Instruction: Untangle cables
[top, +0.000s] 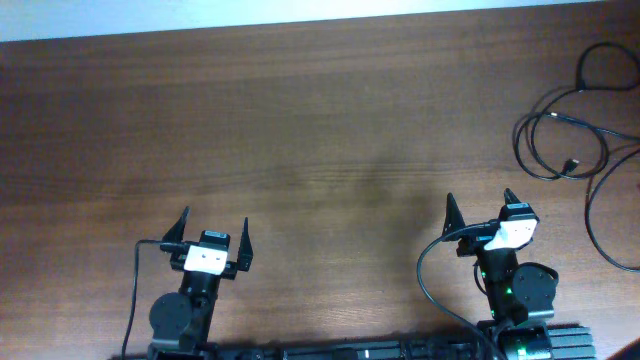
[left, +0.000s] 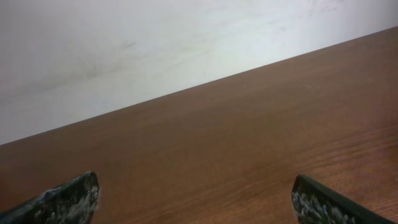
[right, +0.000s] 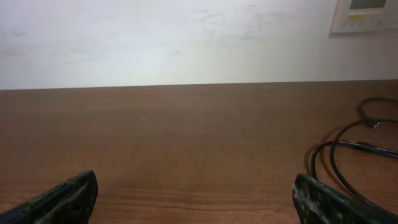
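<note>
The cables (top: 577, 122) are thin black cords lying in loose overlapping loops at the far right of the wooden table, running off the right edge. A small plug end (top: 571, 164) shows inside one loop. In the right wrist view the cables (right: 348, 149) show at the right, ahead of the right fingertip. My right gripper (top: 482, 213) is open and empty, near the front edge, left of and nearer than the cables. My left gripper (top: 215, 229) is open and empty at the front left, far from them. Both also show open in the left wrist view (left: 196, 196) and the right wrist view (right: 196, 196).
The brown wooden table (top: 300, 130) ends at a white wall along the back (right: 186, 43). A white wall panel (right: 364, 15) shows at the upper right. Thicker black wires run from each arm base (top: 135, 290) (top: 430, 275).
</note>
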